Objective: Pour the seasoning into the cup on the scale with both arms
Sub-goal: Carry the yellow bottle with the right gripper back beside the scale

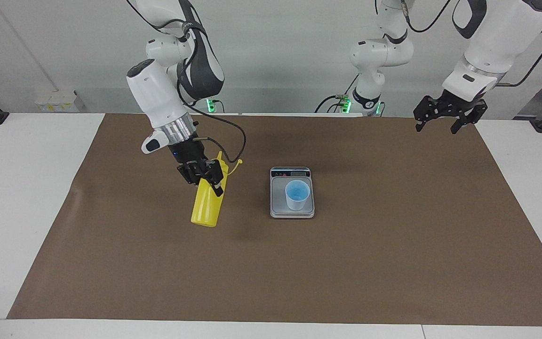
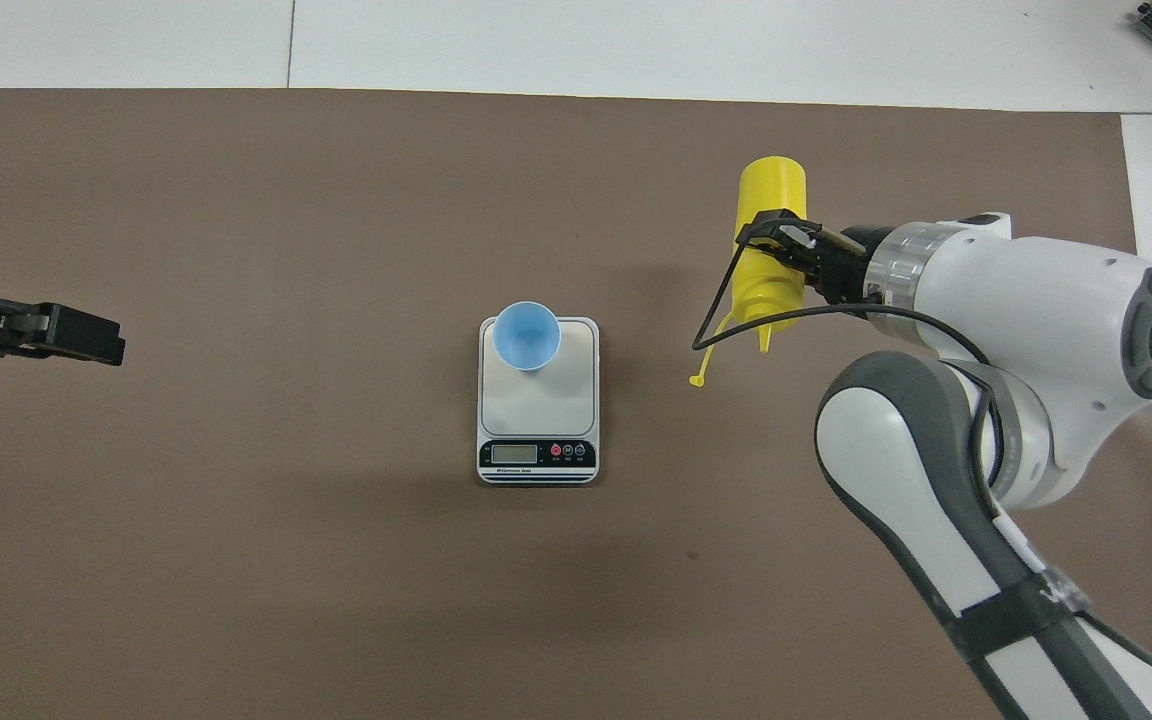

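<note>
The yellow seasoning bottle (image 1: 206, 203) is gripped around its middle by my right gripper (image 1: 207, 181), which is shut on it. The bottle is tilted, base away from the robots, nozzle toward them, and looks lifted off the mat. It also shows in the overhead view (image 2: 771, 190), with the right gripper (image 2: 781, 235) and the cap dangling on its tether (image 2: 698, 381). The light blue cup (image 1: 297, 194) (image 2: 526, 336) stands upright on the scale (image 1: 278, 197) (image 2: 576, 400), at the end away from the display. My left gripper (image 1: 445, 123) (image 2: 66, 335) waits open, raised over the left arm's end of the table.
A brown mat (image 1: 393, 245) covers the white table (image 1: 17, 197). A white socket box (image 1: 57, 101) sits at the table's edge near the right arm's base. The scale stands mid-mat, between the two grippers.
</note>
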You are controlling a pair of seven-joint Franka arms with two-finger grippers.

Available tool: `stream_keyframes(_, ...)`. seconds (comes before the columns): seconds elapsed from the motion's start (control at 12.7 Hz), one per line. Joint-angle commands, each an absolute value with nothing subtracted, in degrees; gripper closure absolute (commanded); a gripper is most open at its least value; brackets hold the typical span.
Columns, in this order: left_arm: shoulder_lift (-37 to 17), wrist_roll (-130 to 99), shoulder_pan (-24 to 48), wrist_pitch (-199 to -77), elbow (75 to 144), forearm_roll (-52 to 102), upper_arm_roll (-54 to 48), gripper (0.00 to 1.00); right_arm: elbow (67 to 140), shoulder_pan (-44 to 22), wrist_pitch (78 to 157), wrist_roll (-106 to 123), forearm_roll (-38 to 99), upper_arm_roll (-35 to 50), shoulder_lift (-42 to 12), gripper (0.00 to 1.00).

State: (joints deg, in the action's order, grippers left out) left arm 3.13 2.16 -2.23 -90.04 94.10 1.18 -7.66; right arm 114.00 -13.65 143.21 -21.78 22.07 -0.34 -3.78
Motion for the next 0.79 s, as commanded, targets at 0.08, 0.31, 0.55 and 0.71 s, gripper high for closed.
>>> stream_keyframes(0.08,4.6,2.7,-3.0,-89.8,95.3,1.5,-8.0,0.00,114.9,-12.6,137.3,-20.6,10.8,-0.2,-1.0,1.00)
stream_keyframes(0.31,4.6,2.7,-3.0,-89.8,95.3,1.5,-8.0,0.00,114.9,-10.4,129.2,-20.6,5.3,-0.1,0.1,1.00)
stream_keyframes(0.55,4.6,2.7,-3.1,-89.2,95.3,1.5,-8.0,0.00,112.8,-6.7,118.9,-20.7,5.3,-0.1,0.4,1.00)
stream_keyframes(0.71,4.5,2.5,-3.1,-90.3,95.3,1.5,-8.0,0.00,108.7,-3.8,108.7,-21.5,5.4,0.0,-0.2,1.00)
